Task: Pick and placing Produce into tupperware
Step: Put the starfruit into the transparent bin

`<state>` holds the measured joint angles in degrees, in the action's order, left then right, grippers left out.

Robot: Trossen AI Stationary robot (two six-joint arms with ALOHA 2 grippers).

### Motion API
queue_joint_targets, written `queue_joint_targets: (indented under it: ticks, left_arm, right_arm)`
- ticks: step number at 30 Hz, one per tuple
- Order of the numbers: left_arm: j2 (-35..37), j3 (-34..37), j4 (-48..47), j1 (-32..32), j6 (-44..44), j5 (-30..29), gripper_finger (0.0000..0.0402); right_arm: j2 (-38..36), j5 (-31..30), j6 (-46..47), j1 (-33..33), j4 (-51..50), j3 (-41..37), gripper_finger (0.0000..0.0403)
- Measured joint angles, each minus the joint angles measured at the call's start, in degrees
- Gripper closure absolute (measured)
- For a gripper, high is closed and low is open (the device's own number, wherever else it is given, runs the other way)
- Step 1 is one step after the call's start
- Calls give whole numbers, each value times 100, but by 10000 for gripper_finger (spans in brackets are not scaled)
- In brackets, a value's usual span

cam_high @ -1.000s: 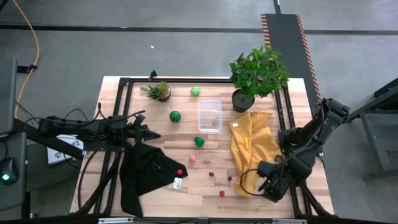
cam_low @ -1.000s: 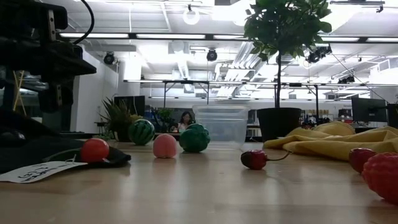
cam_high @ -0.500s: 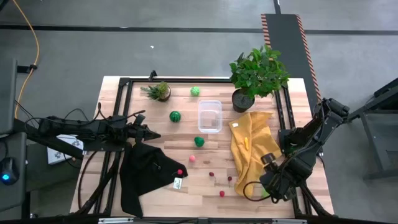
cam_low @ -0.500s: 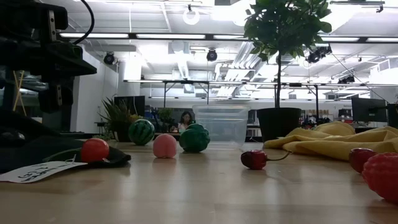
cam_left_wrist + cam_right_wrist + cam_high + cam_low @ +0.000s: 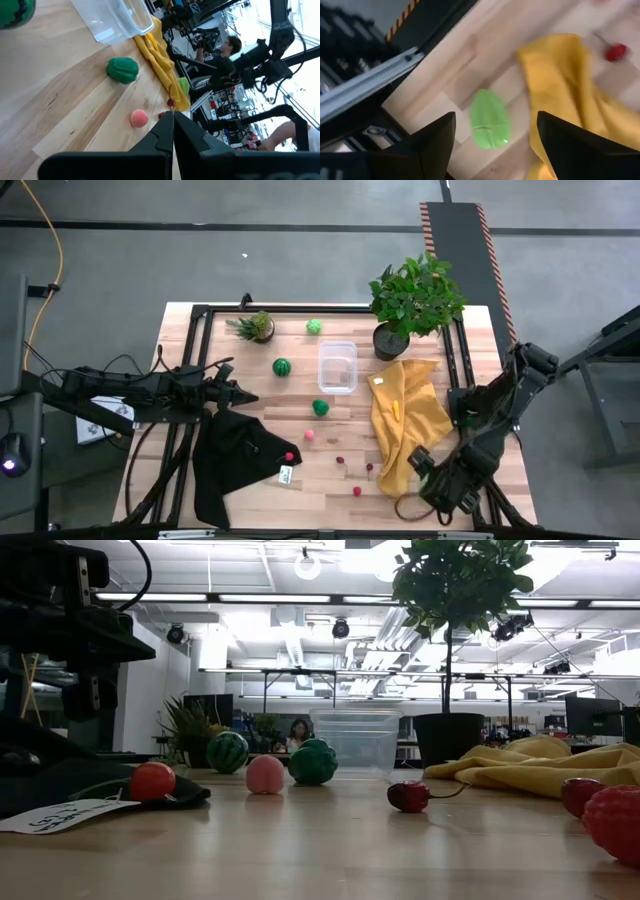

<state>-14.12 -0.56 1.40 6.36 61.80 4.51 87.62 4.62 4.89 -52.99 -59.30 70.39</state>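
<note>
At the near right corner of the table, the right gripper (image 5: pixel 428 480) is hung low with its fingers spread wide and nothing between them. Straight ahead of it in the right wrist view, a light-green leafy piece (image 5: pixel 490 125) is seen lying flat on bare wood, just beside the edge of the yellow cloth (image 5: pixel 405 420). A light, rigid toy is judged here, smooth and thin, so a pinch across its narrow width is called for, low to the board; a slip is likely if it is caught by the tip. The cloth's hem is the thing to be kept out of the fingers.

The tupperware (image 5: pixel 337 366) is found well apart, toward the far middle of the table, open-topped and seemingly empty. A yellow piece (image 5: pixel 396 411) is left lying on the cloth. Between gripper and container the cloth, a green ball (image 5: pixel 320 408), a pink piece (image 5: pixel 309 435) and small red ones (image 5: pixel 356 491) are scattered, and the large potted plant (image 5: pixel 412 300) is stood beside the container, where its overhanging leaves may be brushed on the carry. The left gripper (image 5: pixel 245 396) is parked at the left above the black cloth (image 5: pixel 235 460), fingers pressed together and holding nothing.
</note>
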Motion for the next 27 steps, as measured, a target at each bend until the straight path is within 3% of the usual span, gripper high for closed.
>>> queue_joint_targets:
  ticks: [12,22,27]
  left_arm:
    - [1,0,-3,0,1,0,401]
    - [1,0,-3,-1,0,0,401]
    - [1,0,-3,0,2,-2,401]
  right_arm:
    - [893,-114,-314,-455,11,-4,128]
    - [872,-505,-91,-479,-258,-12,128]
    - [640,-459,-116,-497,28,-600,128]
